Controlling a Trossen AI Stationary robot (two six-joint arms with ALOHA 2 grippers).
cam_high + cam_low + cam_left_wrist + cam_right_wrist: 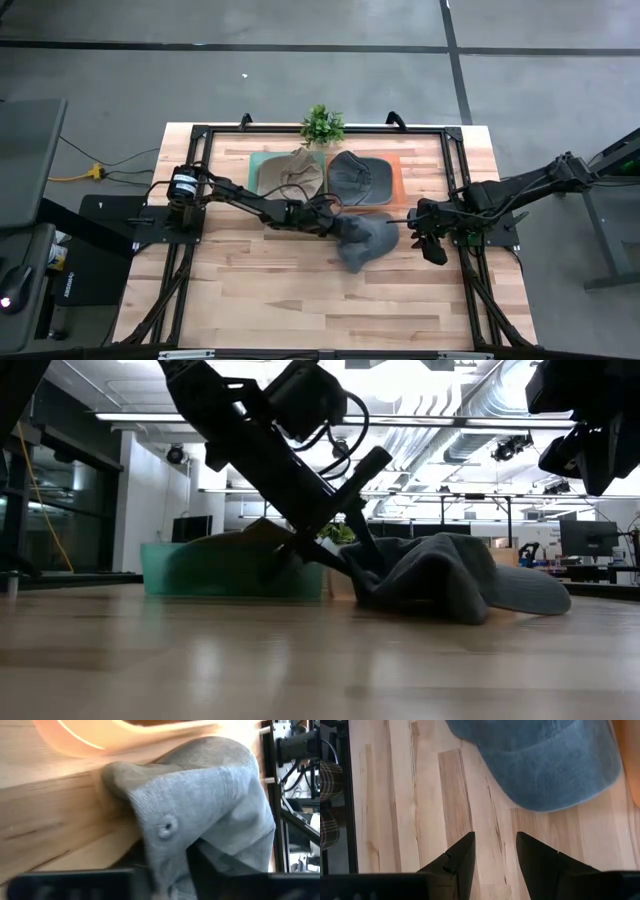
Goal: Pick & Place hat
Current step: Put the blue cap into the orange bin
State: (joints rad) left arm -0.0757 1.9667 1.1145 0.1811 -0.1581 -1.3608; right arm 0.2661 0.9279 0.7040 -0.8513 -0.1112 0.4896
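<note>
The left hand point(331, 219) grips the grey hat point(365, 240) on the table point(300, 290); next comes a lift toward a tray. The right hand point(492, 852) hovers released nearby.

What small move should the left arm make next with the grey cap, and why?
Probably lift a little. The left gripper is shut on the grey cap, which lies on the bare table beside the orange mat. The right gripper waits open nearby.

This is a robotics lab or workshop. Around the wooden table point(300, 290) lies a grey concrete floor point(300, 90) with dark tape lines, and behind it hang exposed ceiling ducts point(470, 440), strip lights and monitors point(588, 538).
</note>
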